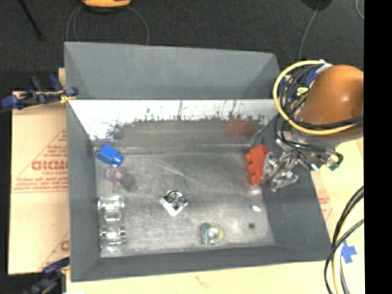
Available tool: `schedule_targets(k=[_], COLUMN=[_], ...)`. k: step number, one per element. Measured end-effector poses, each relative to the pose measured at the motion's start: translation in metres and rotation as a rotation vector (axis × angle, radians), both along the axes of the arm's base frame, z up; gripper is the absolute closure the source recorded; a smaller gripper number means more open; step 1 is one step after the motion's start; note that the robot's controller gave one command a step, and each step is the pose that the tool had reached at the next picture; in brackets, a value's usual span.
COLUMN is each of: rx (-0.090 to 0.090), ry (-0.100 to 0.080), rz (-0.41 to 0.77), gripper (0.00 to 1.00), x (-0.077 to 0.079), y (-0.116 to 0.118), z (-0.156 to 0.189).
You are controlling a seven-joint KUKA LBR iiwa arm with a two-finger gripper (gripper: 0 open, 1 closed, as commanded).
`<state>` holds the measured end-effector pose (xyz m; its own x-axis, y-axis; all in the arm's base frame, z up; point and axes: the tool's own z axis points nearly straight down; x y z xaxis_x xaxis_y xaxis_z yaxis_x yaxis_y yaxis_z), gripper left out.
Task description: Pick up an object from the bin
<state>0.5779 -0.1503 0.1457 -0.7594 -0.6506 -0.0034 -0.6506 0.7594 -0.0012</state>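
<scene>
Gripper (278,171) sits right of frame in the bin (184,78), just beside a red-orange lumpy piece (256,163), likely its nearest candidate. Whether its grasp is released or clenched cannot be told.

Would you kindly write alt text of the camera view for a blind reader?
The robot's claw sits at the right side of a grey metal bin, close beside a red lumpy object. Scattered elsewhere on its floor lie a blue block, a purple piece, a clear plastic item, a silvery part and a greenish piece.

Grey bin (171,78) — blue cap (110,155), clear piece (112,223)
</scene>
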Motion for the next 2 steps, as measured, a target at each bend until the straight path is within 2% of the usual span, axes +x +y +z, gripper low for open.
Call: schedule_targets(k=[1,2], rx=[0.002,0.002], ry=[-0.001,0.005], rz=[-0.312,-0.452], gripper=[1.00,1.00], x=[-0.029,-0.059], y=[0.034,0.054], z=[0.034,-0.008])
